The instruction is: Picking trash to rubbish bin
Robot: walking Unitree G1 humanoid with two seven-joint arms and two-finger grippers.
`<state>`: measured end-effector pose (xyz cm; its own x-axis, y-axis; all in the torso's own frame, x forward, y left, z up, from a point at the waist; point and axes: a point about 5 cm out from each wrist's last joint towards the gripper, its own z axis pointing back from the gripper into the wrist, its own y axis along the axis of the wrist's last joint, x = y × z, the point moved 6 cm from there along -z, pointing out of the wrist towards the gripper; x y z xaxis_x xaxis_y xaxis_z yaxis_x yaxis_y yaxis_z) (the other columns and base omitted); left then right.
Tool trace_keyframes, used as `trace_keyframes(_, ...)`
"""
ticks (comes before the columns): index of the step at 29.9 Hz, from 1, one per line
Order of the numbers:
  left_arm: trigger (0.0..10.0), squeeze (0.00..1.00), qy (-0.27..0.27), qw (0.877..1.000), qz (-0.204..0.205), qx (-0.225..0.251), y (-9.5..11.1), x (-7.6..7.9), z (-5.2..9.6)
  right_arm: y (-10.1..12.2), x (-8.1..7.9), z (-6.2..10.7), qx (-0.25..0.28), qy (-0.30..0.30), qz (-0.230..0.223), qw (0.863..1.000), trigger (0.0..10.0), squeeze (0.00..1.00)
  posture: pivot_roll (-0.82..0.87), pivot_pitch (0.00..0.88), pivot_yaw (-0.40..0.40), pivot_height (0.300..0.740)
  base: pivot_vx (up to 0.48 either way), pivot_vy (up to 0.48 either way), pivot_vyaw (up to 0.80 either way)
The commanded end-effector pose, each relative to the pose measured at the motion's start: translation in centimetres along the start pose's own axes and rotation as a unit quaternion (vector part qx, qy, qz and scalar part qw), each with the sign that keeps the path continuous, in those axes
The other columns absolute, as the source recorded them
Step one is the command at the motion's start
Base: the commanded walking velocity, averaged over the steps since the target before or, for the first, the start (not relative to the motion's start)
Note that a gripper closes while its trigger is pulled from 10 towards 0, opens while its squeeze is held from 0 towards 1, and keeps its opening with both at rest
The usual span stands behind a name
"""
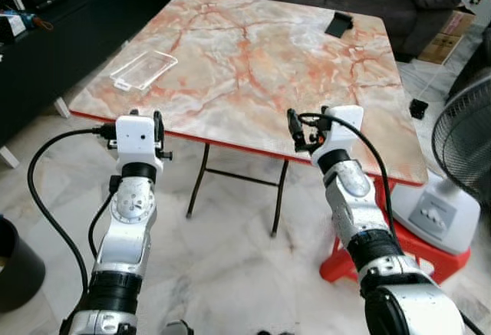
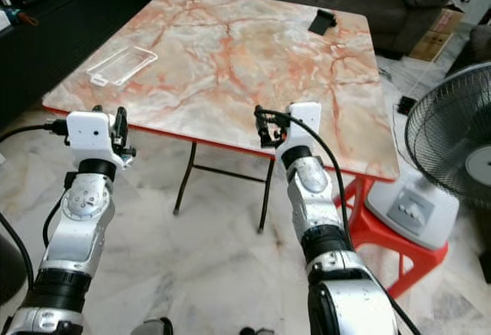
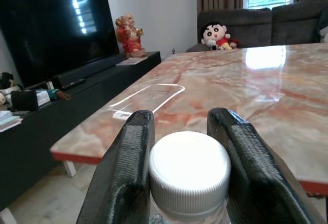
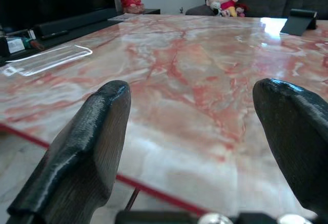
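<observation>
Left gripper (image 3: pixel 187 183): clenched on one bottle (image 3: pixel 188 175) with a white cap, both fingers (image 3: pixel 125 172) pressed to the cap's sides, held just short of the table's near edge.
Right gripper (image 4: pixel 205 147): released, its two fingers spread wide and holding nothing, at the near edge of the table.
Table (image 1: pixel 261 67): one, marble-patterned top with a red rim.
On the table: one clear plastic tray (image 1: pixel 143 69) near the robot's left edge; one black stand (image 1: pixel 338 24) at the far right corner.
Fans: one (image 1: pixel 468 147), on a red stool to the right.
Dark bin: one (image 1: pixel 15 262), on the floor at far left.
</observation>
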<state>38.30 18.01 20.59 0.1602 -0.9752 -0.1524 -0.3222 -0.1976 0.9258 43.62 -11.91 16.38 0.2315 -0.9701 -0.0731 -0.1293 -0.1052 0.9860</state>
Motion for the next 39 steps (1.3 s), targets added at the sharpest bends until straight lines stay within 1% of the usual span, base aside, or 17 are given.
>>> trace_keyframes(1, 10.0, 0.00, 0.001, 1.000, 0.003, 0.006, 0.3, 0.1, 0.0, -0.6, 0.4, 0.3, -0.009, -0.003, 0.006, 1.000, 10.0, 0.00, 0.03, 0.064, -0.082, 0.740, -0.266, 0.000, 0.00)
trace_keyframes(5, 10.0, 0.00, 0.001, 1.000, 0.000, -0.001, 0.0, 0.1, 0.1, -1.4, 0.5, 0.6, -0.023, -0.002, 0.009, 1.000, 10.0, 0.00, 0.03, 0.065, -0.083, 0.740, -0.266, 0.000, 0.00)
trace_keyframes(9, 10.0, 0.00, -0.001, 1.000, 0.001, -0.028, -1.5, 0.2, 0.4, -2.5, 0.6, 1.0, -0.039, -0.002, 0.009, 0.999, 10.0, 0.00, 0.03, 0.066, -0.084, 0.740, 0.000, 0.000, 0.00)
trace_keyframes(13, 10.0, 0.00, -0.017, 0.996, 0.026, -0.081, -4.5, 0.9, 1.4, -4.6, 1.1, 2.0, -0.073, -0.008, 0.004, 0.997, 10.0, 0.00, 0.03, 0.067, -0.086, 0.740, 0.000, 0.000, 0.00)
trace_keyframes(15, 10.0, 0.00, -0.021, 0.995, 0.032, -0.094, -5.1, 1.1, 1.6, -5.0, 1.2, 2.2, -0.079, -0.009, 0.002, 0.997, 10.0, 0.00, 0.03, 0.067, -0.086, 0.740, 0.000, 0.000, 0.00)
trace_keyframes(16, 10.0, 0.00, -0.034, 0.990, 0.055, -0.124, -6.6, 1.9, 2.1, -6.4, 1.6, 3.0, -0.103, -0.014, -0.008, 0.995, 10.0, 0.00, 0.03, 0.069, -0.090, 0.740, 0.000, 0.000, 0.00)
trace_keyframes(20, 10.0, 0.00, -0.055, 0.984, 0.062, -0.160, -8.8, 3.0, 3.0, -8.7, 2.0, 4.4, -0.144, -0.021, -0.021, 0.989, 10.0, 0.00, 0.02, 0.067, -0.088, 0.740, 0.000, 0.000, 0.00)
trace_keyframes(22, 10.0, 0.00, -0.069, 0.975, 0.064, -0.202, -11.2, 3.7, 4.4, -11.5, 2.6, 6.3, -0.197, -0.036, -0.027, 0.979, 10.0, 0.00, 0.02, 0.068, -0.085, 0.740, 0.000, 0.000, 0.00)
trace_keyframes(23, 10.0, 0.00, -0.069, 0.975, 0.064, -0.202, -11.2, 3.7, 4.4, -11.5, 2.6, 6.3, -0.197, -0.036, -0.027, 0.979, 10.0, 0.00, 0.02, 0.068, -0.085, 0.740, 0.000, 0.000, 0.00)
trace_keyframes(24, 10.0, 0.00, -0.069, 0.964, 0.081, -0.242, -13.3, 3.9, 5.9, -14.0, 3.3, 8.5, -0.247, -0.052, -0.025, 0.967, 10.0, 0.00, 0.02, 0.068, -0.088, 0.740, 0.000, 0.000, 0.00)
trace_keyframes(26, 10.0, 0.00, -0.061, 0.952, 0.089, -0.288, -15.8, 3.6, 7.9, -17.0, 3.9, 11.7, -0.310, -0.066, -0.020, 0.948, 10.0, 0.00, 0.03, 0.070, -0.091, 0.740, 0.000, 0.000, 0.00)
trace_keyframes(28, 10.0, 0.00, -0.064, 0.947, 0.080, -0.305, -16.7, 3.5, 8.8, -18.0, 4.0, 13.0, -0.331, -0.071, -0.022, 0.941, 10.0, 0.00, 0.03, 0.070, -0.091, 0.740, 0.000, 0.000, 0.00)
trace_keyframes(30, 10.0, 0.00, -0.066, 0.945, 0.076, -0.311, -17.0, 3.5, 9.1, -18.4, 4.1, 13.5, -0.338, -0.072, -0.023, 0.938, 10.0, 0.00, 0.03, 0.070, -0.091, 0.740, 0.000, 0.000, 0.00)
trace_keyframes(31, 10.0, 0.00, -0.070, 0.930, 0.074, -0.353, -18.9, 3.5, 11.3, -20.1, 4.4, 16.0, -0.377, -0.082, -0.022, 0.922, 10.0, 0.00, 0.03, 0.068, -0.087, 0.740, 0.000, 0.000, 0.00)
trace_keyframes(34, 10.0, 0.00, -0.082, 0.905, 0.065, -0.413, -21.3, 3.8, 15.0, -22.4, 4.9, 20.1, -0.434, -0.101, -0.016, 0.895, 10.0, 0.00, 0.02, 0.060, -0.079, 0.740, 0.000, 0.000, 0.00)
trace_keyframes(37, 10.0, 0.00, -0.083, 0.891, 0.063, -0.443, -22.4, 4.0, 17.0, -23.1, 5.3, 21.7, -0.452, -0.112, -0.012, 0.885, 10.0, 0.00, 0.03, 0.051, -0.078, 0.740, 0.000, 0.000, 0.16)
trace_keyframes(39, 10.0, 0.00, -0.085, 0.887, 0.060, -0.450, -22.7, 4.0, 17.6, -23.3, 5.4, 22.2, -0.460, -0.111, -0.005, 0.881, 10.0, 0.00, 0.03, 0.045, -0.079, 0.740, 0.000, 0.000, 0.64)
